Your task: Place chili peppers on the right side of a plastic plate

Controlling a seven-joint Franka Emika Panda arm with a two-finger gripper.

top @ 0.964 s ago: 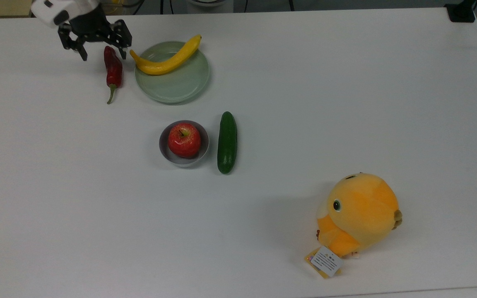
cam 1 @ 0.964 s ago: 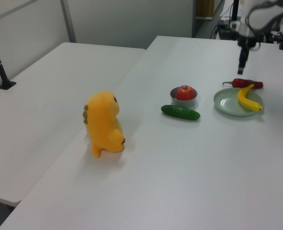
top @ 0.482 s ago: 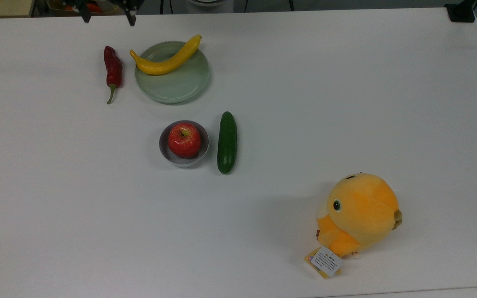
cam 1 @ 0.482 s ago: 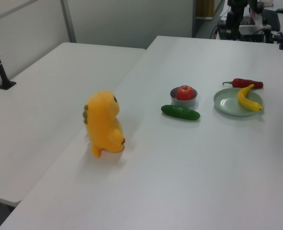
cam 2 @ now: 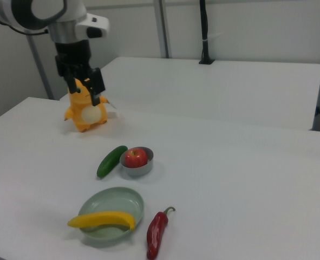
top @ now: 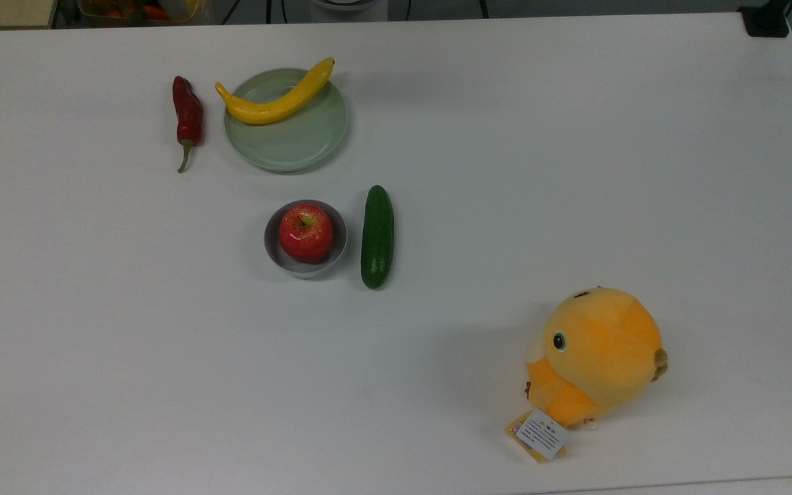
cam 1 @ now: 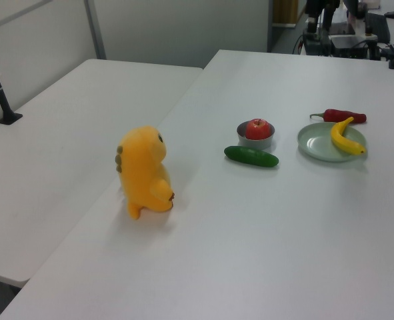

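The gripper hangs high in the right view, well above the surface and far from the produce, its dark fingers apart with nothing between them. The chili peppers, a single long dark-red pod with a thin green stem, lies flat on the surface just beside the plastic plate, close to the rim but not touching it and not on it; it is at the top view's left of the plate, at the right view's right of it, and just behind it in the left view. A yellow banana rests across the plate with one end past the rim. Nearer the middle a red apple sits in a small grey bowl, with a cucumber just beside the bowl, and an orange plush toy stands well apart from all of them. Judged from how things lie, the placing looks finished: the chili is beside the plate on the side that reads as right in the right view, and nothing is held. What seems left is at most for the arm to clear off.
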